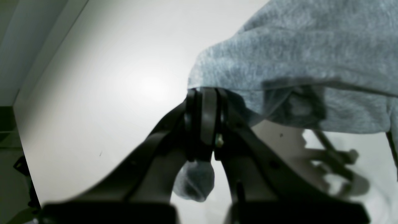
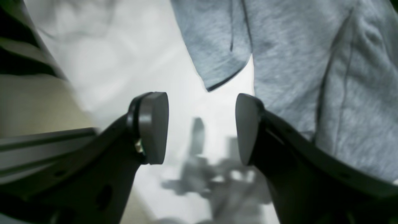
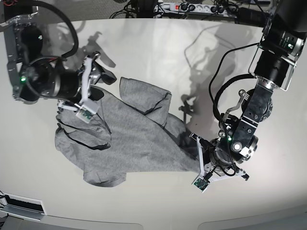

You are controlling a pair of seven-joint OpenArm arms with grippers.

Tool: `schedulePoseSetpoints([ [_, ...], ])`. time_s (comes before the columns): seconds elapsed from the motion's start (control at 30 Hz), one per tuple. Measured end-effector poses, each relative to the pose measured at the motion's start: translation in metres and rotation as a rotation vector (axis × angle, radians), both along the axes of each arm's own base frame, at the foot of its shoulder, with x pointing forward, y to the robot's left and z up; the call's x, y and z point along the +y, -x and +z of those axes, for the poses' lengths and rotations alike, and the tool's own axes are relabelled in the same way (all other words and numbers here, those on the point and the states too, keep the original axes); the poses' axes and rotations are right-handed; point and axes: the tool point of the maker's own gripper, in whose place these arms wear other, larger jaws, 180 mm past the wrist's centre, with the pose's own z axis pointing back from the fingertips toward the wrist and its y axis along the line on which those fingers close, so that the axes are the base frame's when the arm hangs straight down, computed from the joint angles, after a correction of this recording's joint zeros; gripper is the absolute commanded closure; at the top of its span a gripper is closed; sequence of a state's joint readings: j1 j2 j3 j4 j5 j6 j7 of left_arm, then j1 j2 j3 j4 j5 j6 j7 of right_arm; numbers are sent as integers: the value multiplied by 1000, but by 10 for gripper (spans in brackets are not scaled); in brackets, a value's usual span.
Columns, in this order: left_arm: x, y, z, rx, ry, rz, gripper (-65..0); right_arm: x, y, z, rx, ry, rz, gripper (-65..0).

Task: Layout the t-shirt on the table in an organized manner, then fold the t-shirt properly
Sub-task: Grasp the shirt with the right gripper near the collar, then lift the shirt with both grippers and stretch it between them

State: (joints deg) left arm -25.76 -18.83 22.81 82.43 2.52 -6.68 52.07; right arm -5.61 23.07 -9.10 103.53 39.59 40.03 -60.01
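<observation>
The big shiny off-white table (image 3: 158, 43) holds the crumpled grey cotton t-shirt (image 3: 124, 139), lying near its middle. Left of the shirt in the base view, the right pincer (image 2: 202, 127) hangs w/ its jaws wide apart, nothing betw. them, just beside the shirt's upper left part. At the shirt's right corner, the left pincer (image 1: 203, 121) is clenched tight on a bit of grey cloth.

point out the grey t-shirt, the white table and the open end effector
heather grey cotton t-shirt (image 3: 134, 139), base view, middle of the cloth
glossy off-white table (image 3: 158, 43), base view, bare top
right end effector (image 2: 202, 129), right wrist view, between the tips
</observation>
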Motion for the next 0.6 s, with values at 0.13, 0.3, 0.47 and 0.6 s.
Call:
schedulePoseSetpoints([
  [0.13,-1,1,-1,10,2,-12,0,-6,-27,-9,-188,142,-47,-357],
  [0.3,-1,1,-1,9,3,-12,0,-17,-22,-40,-172,260,-22,-357],
  [0.47,-1,1,-1,9,2,-12,0,-28,-15,-74,-126,311,-34,-357],
  [0.6,-1,1,-1,9,3,-12,0,-41,-24,-89,-155,324,-74,-357],
])
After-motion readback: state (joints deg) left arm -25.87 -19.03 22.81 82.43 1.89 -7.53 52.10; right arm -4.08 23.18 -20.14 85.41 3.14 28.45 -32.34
